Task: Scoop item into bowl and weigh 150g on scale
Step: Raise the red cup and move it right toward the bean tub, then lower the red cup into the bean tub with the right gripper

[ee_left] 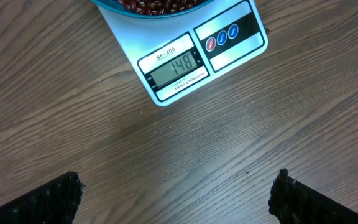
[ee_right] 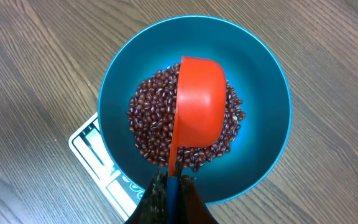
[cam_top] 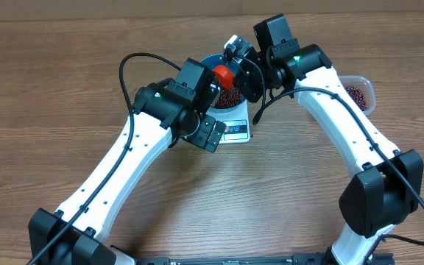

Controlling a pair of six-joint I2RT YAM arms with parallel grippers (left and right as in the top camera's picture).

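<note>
Orange-red plastic fills the middle of the right wrist view: a scoop (ee_right: 197, 102) hangs over the bowl (ee_right: 272, 87), its smooth rounded back turned to the camera. The right gripper (ee_right: 173, 190), at the bottom centre of that frame, is clamped on the scoop's thin handle. Beneath the cup lie the beans (ee_right: 151, 118), a dark red-brown heap covering the floor of the blue bowl; I cannot tell whether the cup touches them. The bowl stands on the scale (ee_right: 95, 149), whose white corner pokes out at the lower left, on the wooden table (ee_right: 42, 62).

In the left wrist view the scale's panel end sits in the upper middle, tilted, and its display (ee_left: 178, 66) reads 148; three round buttons lie to the right of it. The bowl's rim just shows at the top edge. The left gripper (ee_left: 176, 199) is spread wide with nothing in it, its dark jaws in the lower left and lower right corners, over bare wood.

Overhead, a clear tub (cam_top: 361, 92) with more beans stands at the upper right, apart from the scale.
</note>
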